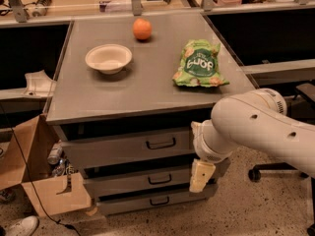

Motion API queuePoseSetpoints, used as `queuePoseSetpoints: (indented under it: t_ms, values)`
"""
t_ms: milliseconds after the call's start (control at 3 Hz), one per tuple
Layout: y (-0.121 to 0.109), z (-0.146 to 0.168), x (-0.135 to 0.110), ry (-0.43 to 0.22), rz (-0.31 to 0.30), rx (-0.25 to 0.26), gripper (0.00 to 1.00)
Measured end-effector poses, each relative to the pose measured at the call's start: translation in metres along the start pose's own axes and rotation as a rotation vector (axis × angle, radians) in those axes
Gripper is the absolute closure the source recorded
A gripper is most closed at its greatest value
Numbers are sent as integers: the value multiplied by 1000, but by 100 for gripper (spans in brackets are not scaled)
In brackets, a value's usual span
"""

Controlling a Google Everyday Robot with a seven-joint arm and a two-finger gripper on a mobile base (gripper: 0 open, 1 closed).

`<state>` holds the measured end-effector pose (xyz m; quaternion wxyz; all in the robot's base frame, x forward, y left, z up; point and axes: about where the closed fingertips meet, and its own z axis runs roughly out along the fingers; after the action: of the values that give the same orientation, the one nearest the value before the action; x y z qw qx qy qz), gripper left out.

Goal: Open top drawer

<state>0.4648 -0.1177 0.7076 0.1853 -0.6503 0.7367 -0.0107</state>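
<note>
The gripper is hanging below the worktop's front right corner; it is standing fully open. Beyond it, the top drawer is sitting shut under the front edge. It is stiff metal, likely heavy, and its small loop handle is offering the only hold.
</note>
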Motion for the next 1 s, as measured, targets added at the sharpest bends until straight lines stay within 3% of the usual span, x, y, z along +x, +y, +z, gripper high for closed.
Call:
queuePoseSetpoints:
  t_ms: [333,667,1000]
  values:
    - [0,1,0,0,0,0,0]
    - [-8,21,-11,-7,-31,-15,0]
    - [-37,42,-29,-1,-92,-5,0]
